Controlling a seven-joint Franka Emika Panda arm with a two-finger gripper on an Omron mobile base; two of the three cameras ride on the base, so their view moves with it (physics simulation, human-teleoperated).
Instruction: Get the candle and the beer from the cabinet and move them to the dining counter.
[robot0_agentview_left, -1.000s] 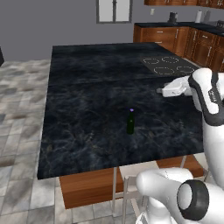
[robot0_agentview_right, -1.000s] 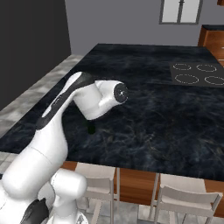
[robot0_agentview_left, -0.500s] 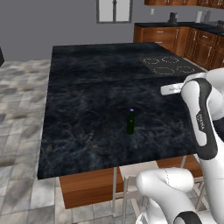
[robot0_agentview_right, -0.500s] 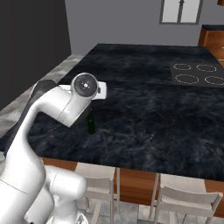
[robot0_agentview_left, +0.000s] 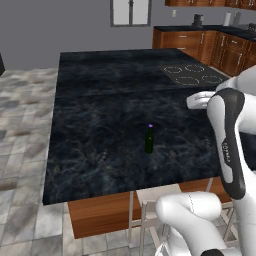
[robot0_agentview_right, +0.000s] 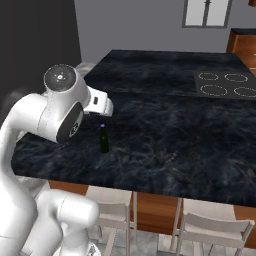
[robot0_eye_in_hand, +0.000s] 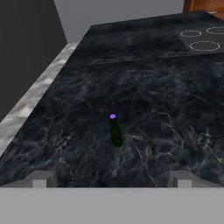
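Note:
The beer (robot0_agentview_left: 149, 139), a slim dark green bottle with a purple cap, stands upright by itself on the black marble dining counter (robot0_agentview_left: 100, 95). It also shows as the beer (robot0_agentview_right: 103, 139) and, ahead and centred in the hand view, the beer (robot0_eye_in_hand: 115, 132). My gripper (robot0_agentview_left: 193, 101) hangs open and empty above the counter, back from the bottle and apart from it. In the right base view the gripper (robot0_agentview_right: 107, 107) sits above and in front of the bottle. Its fingertips (robot0_eye_in_hand: 40, 180) stand wide apart. The candle is out of view.
A four-ring cooktop (robot0_agentview_left: 192, 74) is inset at the counter's far right. Stools (robot0_agentview_right: 210, 232) stand under the near edge. Wooden base cabinets (robot0_agentview_left: 200, 42) line the back right wall, with a strip of wall cabinets (robot0_agentview_left: 210, 2) above. Tiled floor (robot0_agentview_left: 25, 125) lies left.
My arm's upper links have swung round and stand more upright, while the hand has hardly shifted. The beer has not moved. The jaws stay open.

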